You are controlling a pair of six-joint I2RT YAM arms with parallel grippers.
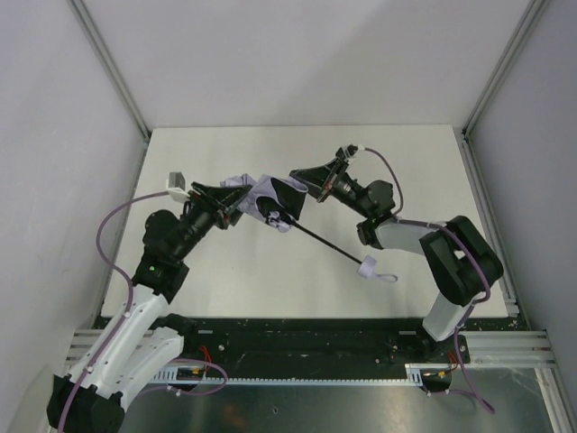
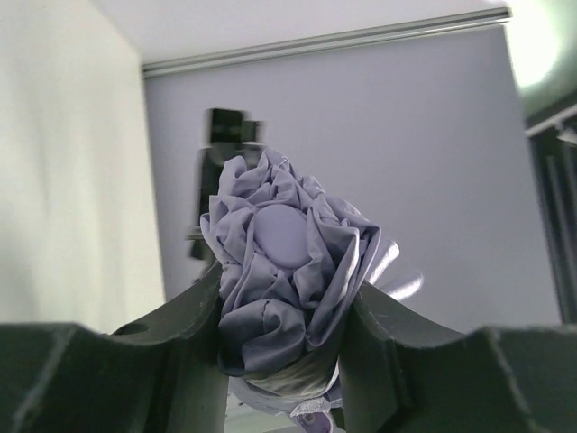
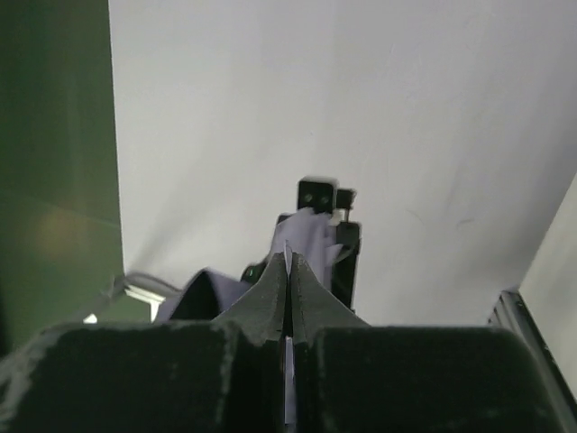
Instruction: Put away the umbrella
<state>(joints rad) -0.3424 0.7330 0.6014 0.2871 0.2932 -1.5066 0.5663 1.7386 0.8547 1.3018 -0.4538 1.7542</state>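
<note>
The umbrella [image 1: 273,203] hangs above the table between both arms. Its pale lavender canopy is bunched, and the thin black shaft [image 1: 325,242] slants down to the right, ending in the small handle [image 1: 368,267] with its wrist loop. My left gripper [image 1: 236,204] is shut on the canopy's top end. In the left wrist view the crumpled fabric [image 2: 284,253] fills the gap between the fingers [image 2: 194,316]. My right gripper [image 1: 303,183] pinches a thin edge of the canopy fabric [image 3: 306,236], and its jaws [image 3: 288,263] are pressed together on it.
The white table [image 1: 297,144] is walled by grey panels at the back and on both sides, with aluminium frame posts [image 1: 113,72] at the corners. A black rail [image 1: 297,338] runs along the near edge by the arm bases.
</note>
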